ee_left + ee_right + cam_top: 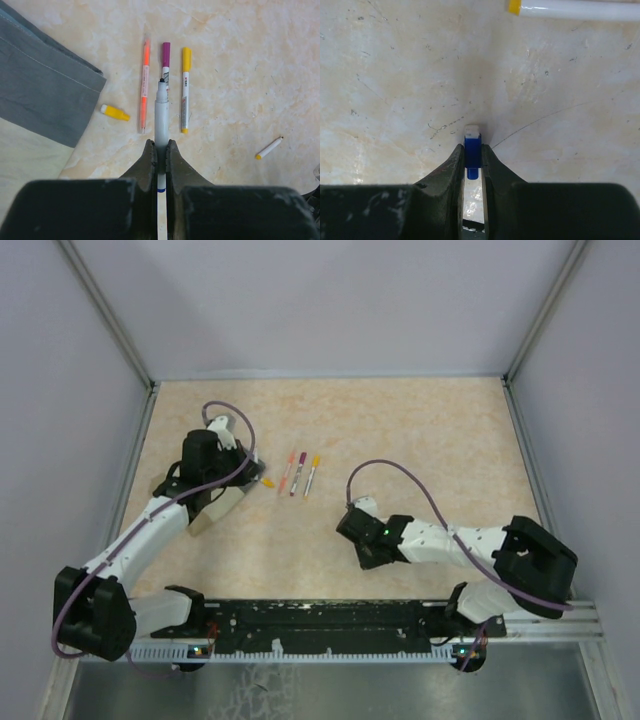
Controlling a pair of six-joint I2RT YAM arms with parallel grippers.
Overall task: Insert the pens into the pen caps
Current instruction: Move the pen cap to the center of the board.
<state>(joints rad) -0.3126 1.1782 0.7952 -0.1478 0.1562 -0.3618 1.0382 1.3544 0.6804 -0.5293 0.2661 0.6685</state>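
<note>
My left gripper is shut on a white-grey pen with a blue ring, its dark uncapped tip pointing at a row of three capped pens: orange, magenta-capped and yellow-capped. A loose yellow pen cap lies left of the row. My right gripper is shut on a small blue pen cap, low over the table. An uncapped pen with a yellow end lies just beyond it.
A beige and grey cloth sits under and left of my left gripper. The marbled tabletop is walled at the back and both sides. A black rail runs along the near edge.
</note>
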